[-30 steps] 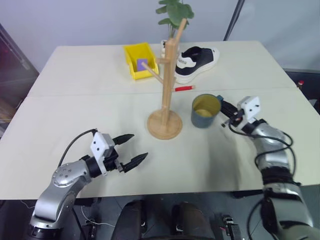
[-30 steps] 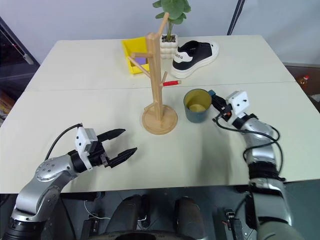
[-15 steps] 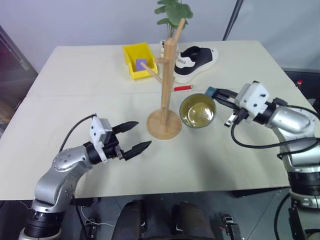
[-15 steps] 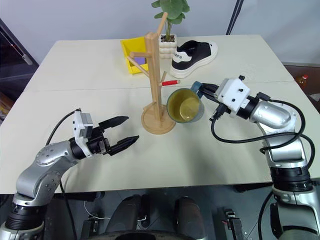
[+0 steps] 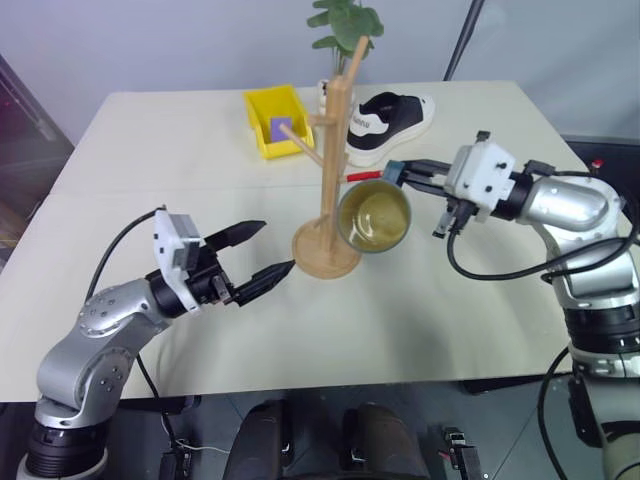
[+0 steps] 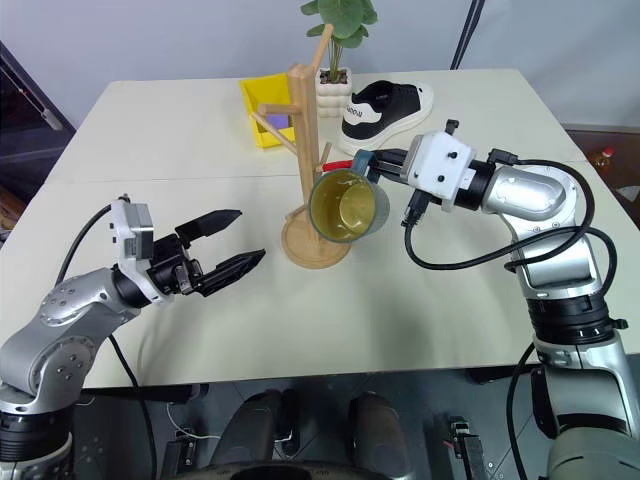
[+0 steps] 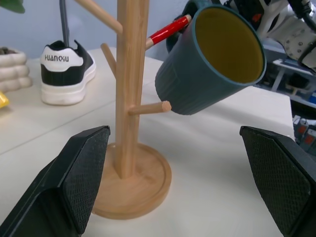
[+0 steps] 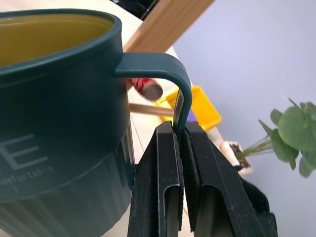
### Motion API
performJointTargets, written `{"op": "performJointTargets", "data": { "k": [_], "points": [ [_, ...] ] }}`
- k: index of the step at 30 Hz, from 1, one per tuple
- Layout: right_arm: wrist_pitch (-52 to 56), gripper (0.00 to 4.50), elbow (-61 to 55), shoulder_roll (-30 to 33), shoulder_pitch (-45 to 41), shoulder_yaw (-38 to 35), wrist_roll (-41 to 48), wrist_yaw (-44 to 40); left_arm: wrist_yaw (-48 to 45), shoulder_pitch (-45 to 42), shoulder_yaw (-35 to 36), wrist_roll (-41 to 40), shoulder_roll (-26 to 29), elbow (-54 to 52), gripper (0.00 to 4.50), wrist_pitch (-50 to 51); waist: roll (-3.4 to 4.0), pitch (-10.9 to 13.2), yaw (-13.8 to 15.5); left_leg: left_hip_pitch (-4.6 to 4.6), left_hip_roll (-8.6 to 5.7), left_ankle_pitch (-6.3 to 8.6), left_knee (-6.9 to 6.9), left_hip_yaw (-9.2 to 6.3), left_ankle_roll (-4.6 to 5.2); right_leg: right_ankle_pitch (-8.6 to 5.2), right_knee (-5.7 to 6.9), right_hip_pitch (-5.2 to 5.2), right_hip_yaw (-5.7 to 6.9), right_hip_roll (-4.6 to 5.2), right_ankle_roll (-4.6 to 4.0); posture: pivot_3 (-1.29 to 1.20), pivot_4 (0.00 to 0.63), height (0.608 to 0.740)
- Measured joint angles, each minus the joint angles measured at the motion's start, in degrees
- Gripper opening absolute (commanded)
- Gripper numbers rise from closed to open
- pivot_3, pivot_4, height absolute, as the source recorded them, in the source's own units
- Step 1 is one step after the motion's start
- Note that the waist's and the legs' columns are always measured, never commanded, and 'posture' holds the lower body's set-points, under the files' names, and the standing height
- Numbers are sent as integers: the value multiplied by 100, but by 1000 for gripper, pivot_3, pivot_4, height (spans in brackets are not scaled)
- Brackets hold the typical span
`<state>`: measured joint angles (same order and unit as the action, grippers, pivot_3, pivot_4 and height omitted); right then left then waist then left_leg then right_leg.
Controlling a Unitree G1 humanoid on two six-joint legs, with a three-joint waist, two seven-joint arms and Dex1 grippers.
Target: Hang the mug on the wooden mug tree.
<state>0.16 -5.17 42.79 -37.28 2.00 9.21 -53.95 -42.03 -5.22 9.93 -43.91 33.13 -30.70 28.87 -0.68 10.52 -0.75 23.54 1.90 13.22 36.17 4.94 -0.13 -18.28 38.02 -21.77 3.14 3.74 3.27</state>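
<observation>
The dark teal mug [image 5: 373,215] with its yellow-green inside hangs tilted in the air, its mouth turned toward me. It is just right of the wooden mug tree [image 5: 335,150], over the rim of the tree's round base. My right gripper [image 8: 180,136] is shut on the mug's loop handle [image 8: 163,66]. A short lower peg [image 7: 148,107] ends close to the mug's wall; I cannot tell whether they touch. My left gripper [image 5: 276,246] is open and holds nothing, left of the tree's base and pointing at it.
Behind the tree stand a yellow bin [image 5: 278,118], a black-and-white shoe [image 5: 390,120] and a potted plant [image 5: 345,25]. The red end of one of the tree's pegs is in the air just beside the mug.
My right gripper lifted the mug off the table, carried it left to the tree and tipped its mouth toward me. The left gripper rose a little.
</observation>
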Motion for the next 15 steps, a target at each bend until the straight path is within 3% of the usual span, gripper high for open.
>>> {"op": "performJointTargets", "data": {
  "k": [15],
  "points": [
    [111, 77, 466, -242, -640, 607, -448, -87, 106, -46, -13, -41, 1, -101, 4500, 82, -3, 2, -5, 0, 0, 0, 2, 0, -1, 0, 2, -1, 0, 0, 0, 0, 150, 740]
  ]
}}
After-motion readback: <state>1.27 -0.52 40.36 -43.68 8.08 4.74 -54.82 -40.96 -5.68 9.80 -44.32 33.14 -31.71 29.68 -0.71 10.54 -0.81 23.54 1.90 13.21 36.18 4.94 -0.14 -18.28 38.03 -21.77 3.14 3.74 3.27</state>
